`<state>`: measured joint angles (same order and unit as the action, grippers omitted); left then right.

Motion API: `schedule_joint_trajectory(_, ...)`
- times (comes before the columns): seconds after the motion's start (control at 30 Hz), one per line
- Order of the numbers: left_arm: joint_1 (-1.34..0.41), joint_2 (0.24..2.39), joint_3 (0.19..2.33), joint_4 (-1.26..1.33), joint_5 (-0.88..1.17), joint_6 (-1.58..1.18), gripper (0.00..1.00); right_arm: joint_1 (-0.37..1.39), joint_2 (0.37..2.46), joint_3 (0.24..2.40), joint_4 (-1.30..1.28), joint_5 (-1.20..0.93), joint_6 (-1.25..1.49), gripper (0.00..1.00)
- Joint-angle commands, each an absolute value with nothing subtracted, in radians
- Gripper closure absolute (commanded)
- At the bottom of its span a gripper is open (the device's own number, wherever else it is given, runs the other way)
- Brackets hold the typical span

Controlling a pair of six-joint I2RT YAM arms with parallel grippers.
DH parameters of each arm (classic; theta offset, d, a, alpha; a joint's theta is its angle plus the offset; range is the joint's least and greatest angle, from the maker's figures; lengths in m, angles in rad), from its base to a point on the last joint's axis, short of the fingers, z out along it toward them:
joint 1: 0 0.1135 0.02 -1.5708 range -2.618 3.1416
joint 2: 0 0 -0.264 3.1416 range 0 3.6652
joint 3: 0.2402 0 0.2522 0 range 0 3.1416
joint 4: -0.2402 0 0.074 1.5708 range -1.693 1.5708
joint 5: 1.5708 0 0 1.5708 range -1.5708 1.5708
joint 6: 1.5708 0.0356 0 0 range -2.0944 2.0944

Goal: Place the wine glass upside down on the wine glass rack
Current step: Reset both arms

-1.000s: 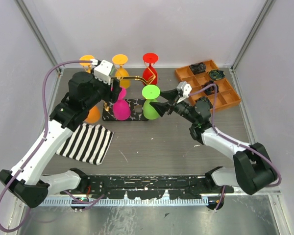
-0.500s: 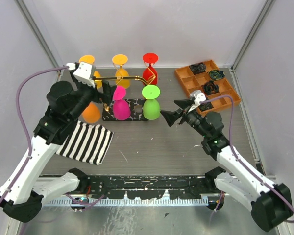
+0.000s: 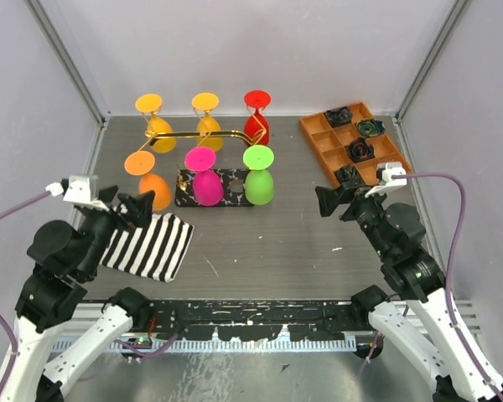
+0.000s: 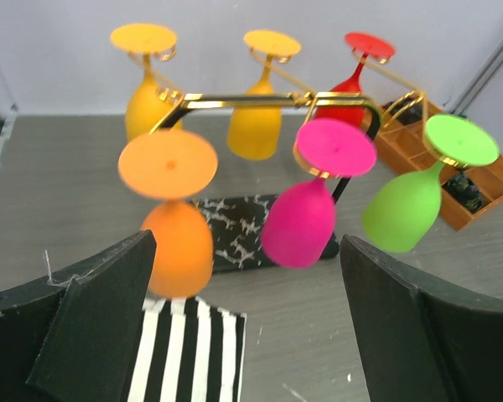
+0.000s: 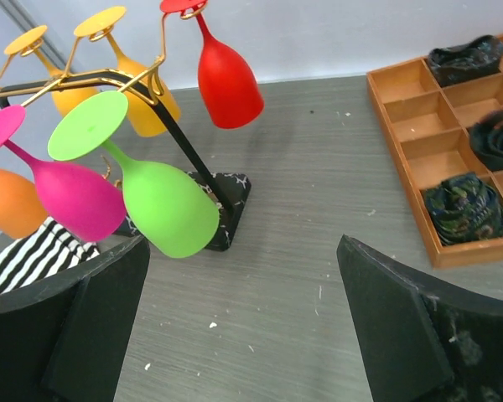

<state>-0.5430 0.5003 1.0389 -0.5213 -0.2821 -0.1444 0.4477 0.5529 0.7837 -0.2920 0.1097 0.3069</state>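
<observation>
The left gripper [image 3: 126, 203] is open and empty, jaws wide apart, and so is the right gripper [image 3: 337, 198]. Just ahead of the left one, the orange wine glass [image 4: 174, 247] hangs bowl-down from the rack [image 4: 235, 99], 1 of 6 there. It looks like light, stiff, slick plastic. A gentle hold around the bowl should suit best.

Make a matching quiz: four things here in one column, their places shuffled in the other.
1. red plastic wine glass
2. lime green plastic wine glass
3. black-and-white striped cloth
4. orange compartment tray

A. flat on table, near left
B. gold wire rack, near right hook
C. table's far right
D. rack, far right hook

Pairs: 1-D, 2-B, 3-A, 4-C
</observation>
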Motion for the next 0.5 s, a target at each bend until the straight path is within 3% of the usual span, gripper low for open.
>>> schedule_joint_trajectory(0.0,-0.538,0.380,0.952,-0.651,-0.365,-0.218,0.02,0.445,0.509,0.816,-0.463,0.164,0.337,0.00)
schedule_joint_trajectory(0.47,-0.538,0.213,0.786,-0.741,-0.448,-0.300,0.02,0.445,0.387,0.721,-0.477,0.207,0.314,0.00)
